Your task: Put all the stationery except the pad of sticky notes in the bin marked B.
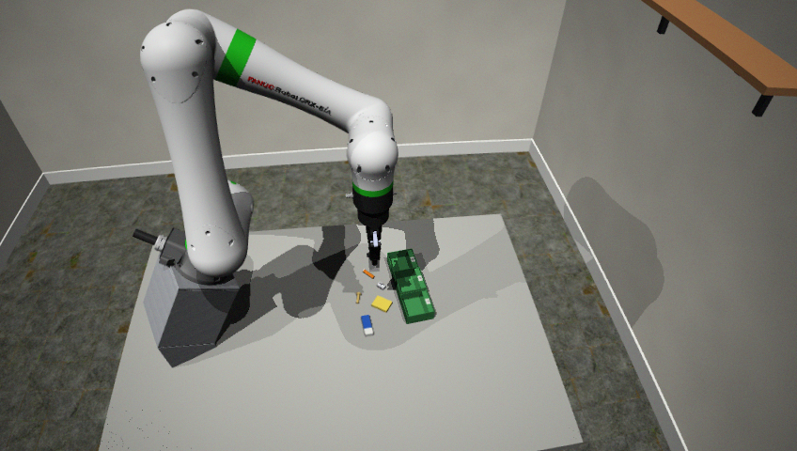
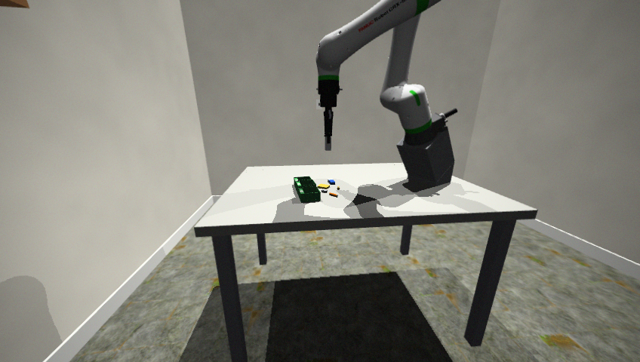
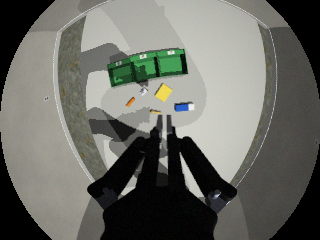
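Note:
My gripper is shut and empty. It points straight down, high above the table, over the loose items beside the bins. A row of three joined green bins stands flat on the table; I cannot read their letters. Beside it lie an orange marker-like stick, a small grey-white piece, a small yellow-orange piece, a yellow pad of sticky notes and a blue-and-white eraser.
The arm's grey base block stands on the table's left side in the top view. The table is in a room corner. A wooden shelf hangs high on the right wall.

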{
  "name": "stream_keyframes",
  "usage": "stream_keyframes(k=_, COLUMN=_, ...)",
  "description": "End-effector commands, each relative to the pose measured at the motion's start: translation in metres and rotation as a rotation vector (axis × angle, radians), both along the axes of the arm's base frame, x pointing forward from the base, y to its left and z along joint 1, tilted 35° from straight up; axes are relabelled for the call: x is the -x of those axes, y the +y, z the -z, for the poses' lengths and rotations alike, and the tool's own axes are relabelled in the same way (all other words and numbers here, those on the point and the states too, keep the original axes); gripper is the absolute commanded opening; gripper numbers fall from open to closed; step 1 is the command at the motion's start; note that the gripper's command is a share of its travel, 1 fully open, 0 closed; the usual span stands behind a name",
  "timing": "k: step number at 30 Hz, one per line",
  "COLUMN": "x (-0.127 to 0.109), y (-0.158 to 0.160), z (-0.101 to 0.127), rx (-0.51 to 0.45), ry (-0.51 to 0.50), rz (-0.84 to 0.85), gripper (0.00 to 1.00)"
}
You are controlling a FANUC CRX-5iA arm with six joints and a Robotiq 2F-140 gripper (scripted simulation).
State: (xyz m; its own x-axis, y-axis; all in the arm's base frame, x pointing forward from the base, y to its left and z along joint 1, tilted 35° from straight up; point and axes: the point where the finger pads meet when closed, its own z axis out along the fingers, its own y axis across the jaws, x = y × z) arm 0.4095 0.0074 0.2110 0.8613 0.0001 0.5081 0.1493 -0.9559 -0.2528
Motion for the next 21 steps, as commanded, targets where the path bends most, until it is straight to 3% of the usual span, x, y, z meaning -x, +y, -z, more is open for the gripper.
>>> stream_keyframes(k=1, x=0.0, y=0.0, z=0.0, rx=0.001, ry=-0.002, rz=0.003, gripper=0.05)
stream_keyframes(k=3, x=0.0, y=0.0, z=0.0, rx=0.001, ry=-0.002, rz=0.003, gripper=0.05)
stream_keyframes(k=6, x=-0.024, y=0.0, z=0.005, rx=0.064, ry=-0.04, rz=-0.104, gripper=0.05)
stream_keyframes(k=14, x=-0.089, y=0.002, z=0.02, rx=0.064, ry=-0.04, rz=-0.104, gripper=0.05)
stream_keyframes(k=16, x=-0.089, y=0.002, z=0.02, rx=0.064, ry=-0.04, rz=-0.104, gripper=0.05)
stream_keyframes(k=21, x=-0.13, y=0.002, z=0.029, rx=0.064, ry=-0.04, rz=-0.104, gripper=0.05)
